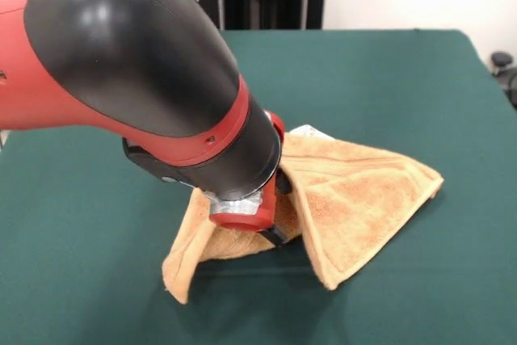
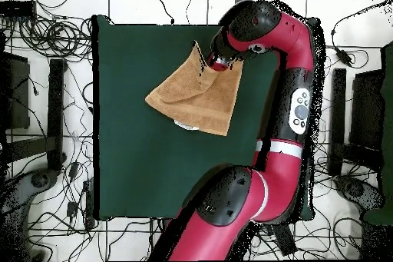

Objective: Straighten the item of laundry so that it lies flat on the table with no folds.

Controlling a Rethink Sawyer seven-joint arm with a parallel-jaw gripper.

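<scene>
Arm bulk fills the left of the front view: a glossy black and red shell comes down from the upper left and ends in a grey and red collar, below which the tool (image 1: 275, 224) is mostly hidden behind the wrist. A dark stub shows at the towel's fold, and the tool's fingers are apart. Just right of it, and spreading out under it, lies the golden-tan towel (image 1: 355, 199) on the dark green desk (image 1: 420, 86). It is not flat: a ridge rises toward the wrist where the cloth is gathered, one flap falls to the lower left and a broader flap slopes down to the right, ending in a corner near the middle right of the desk. A woven band runs along the right flap near its hem, and a small white tag (image 1: 307, 130) peeks out at the towel's far edge beside the arm; no writing on it can be read, and no brand or label is legible on the arm. In the overhead view the towel (image 2: 196, 97) sits in the upper middle of the desk (image 2: 138, 167), with the tool (image 2: 219, 62) at its upper right corner, and a pale patch (image 2: 184, 125) shows at its lower edge.
</scene>
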